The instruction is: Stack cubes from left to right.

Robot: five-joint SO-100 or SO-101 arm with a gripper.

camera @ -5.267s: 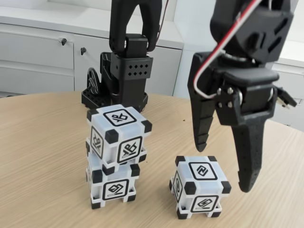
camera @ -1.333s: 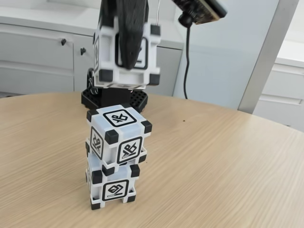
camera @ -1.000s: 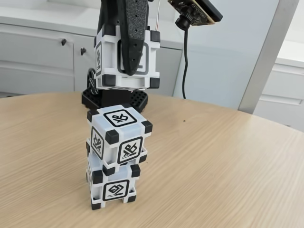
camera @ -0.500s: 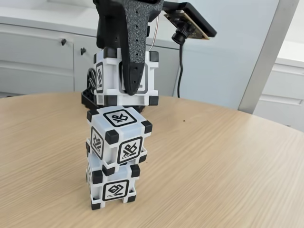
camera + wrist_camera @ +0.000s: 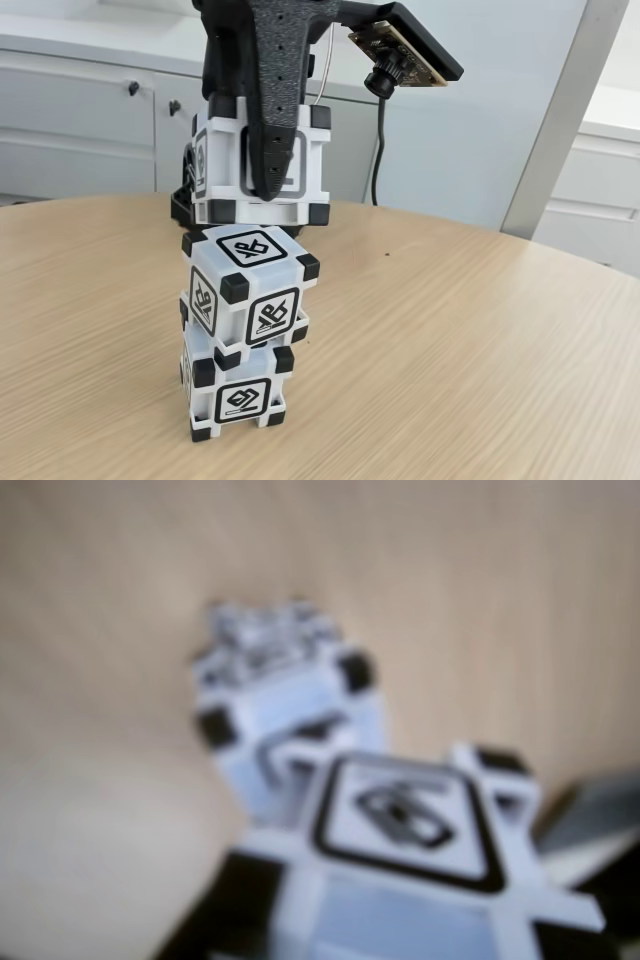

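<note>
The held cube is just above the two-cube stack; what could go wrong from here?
1. The top stacked cube already sits twisted on the bottom cube, so a push from the held cube may topple the stack.
2. The gripper holds its cube behind the stack's centre, so once released it may land off-centre and slide off.
3. The wrist view is blurred, so alignment is hard to judge there.

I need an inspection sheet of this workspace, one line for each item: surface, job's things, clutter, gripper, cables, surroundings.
Surface: light wooden table, round edge.
Job's things: two cubes stacked, the upper cube turned askew on the lower cube; the third cube is held close above them, contact cannot be told.
Clutter: nothing seen.
Gripper: the gripper is shut on the third cube, one finger down its front face.
Cables: black camera cable hanging from the wrist camera.
Surroundings: white cabinets behind; the wrist view is blurred.
</note>
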